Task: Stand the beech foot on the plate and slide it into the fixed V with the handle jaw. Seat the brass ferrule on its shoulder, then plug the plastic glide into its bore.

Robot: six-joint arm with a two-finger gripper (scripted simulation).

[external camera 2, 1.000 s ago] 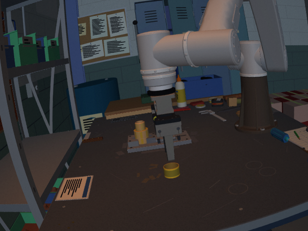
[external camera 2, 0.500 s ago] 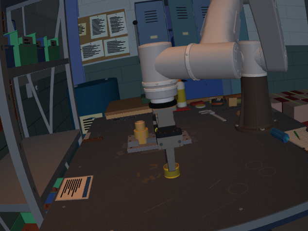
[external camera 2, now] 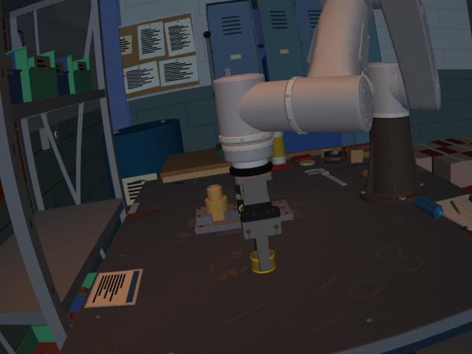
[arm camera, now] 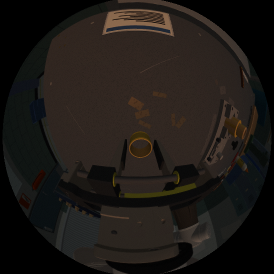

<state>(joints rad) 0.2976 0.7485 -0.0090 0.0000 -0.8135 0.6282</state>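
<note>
The fixture plate (external camera 2: 228, 219) is partly hidden behind my gripper body, so its handle jaw barely shows from the side camera. The beech foot (external camera 2: 216, 202) stands upright on the plate's left part; in the wrist camera it appears at the far right (arm camera: 236, 126). The brass ferrule (external camera 2: 263, 261), a short open ring, stands on the dark table in front of the plate. My gripper (arm camera: 140, 150) is open and lowered over the ferrule (arm camera: 140, 148), with a finger on either side of it, holding nothing. I cannot see the plastic glide.
The robot's base column (external camera 2: 390, 160) stands at the right rear of the table. A printed card (external camera 2: 114, 287) lies near the front left edge. A caliper (external camera 2: 326, 176), a glue bottle and small parts lie along the back, and a blue-handled tool (external camera 2: 429, 207) lies at the right.
</note>
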